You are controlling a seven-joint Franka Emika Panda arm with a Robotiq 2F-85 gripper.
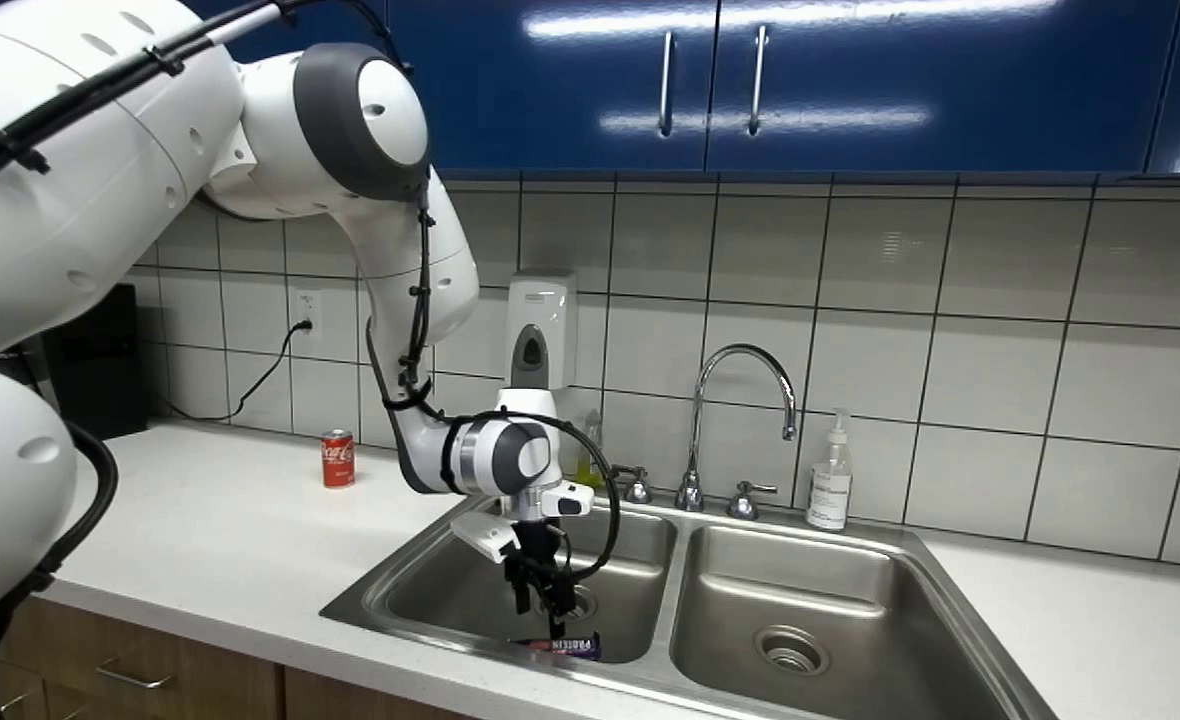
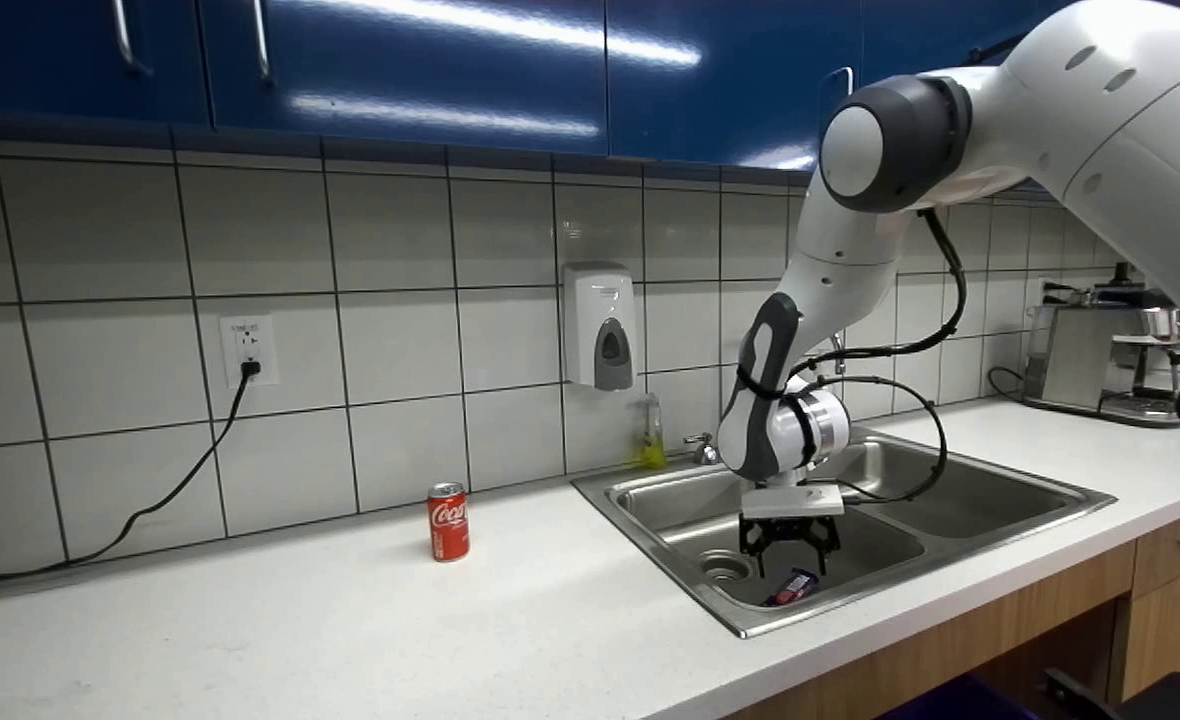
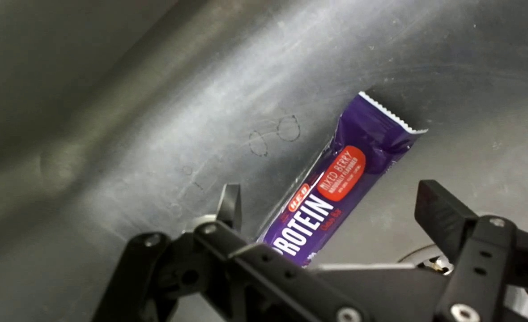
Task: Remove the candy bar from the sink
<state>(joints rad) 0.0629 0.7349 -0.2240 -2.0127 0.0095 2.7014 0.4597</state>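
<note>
The candy bar is a flat purple wrapped bar with red labels and white PROTEIN lettering. It lies on the floor of a sink basin, and in the wrist view the bar (image 3: 335, 179) runs diagonally, its lower end hidden behind a gripper finger. The bar also shows in both exterior views (image 1: 578, 647) (image 2: 795, 587). The steel sink (image 1: 677, 600) has two basins; its rim also shows in an exterior view (image 2: 678, 560). My gripper (image 3: 329, 197) is open and empty, pointing down inside the basin above the bar. It shows in both exterior views (image 1: 540, 618) (image 2: 792, 573).
The basin wall (image 3: 89, 120) stands close to the bar. A chrome tap (image 1: 697, 440) rises behind the sink. A soap bottle (image 1: 830, 495) stands on the back rim. A red soda can (image 2: 448, 522) stands on the counter (image 2: 350, 620). A dispenser (image 1: 541, 330) hangs on the wall.
</note>
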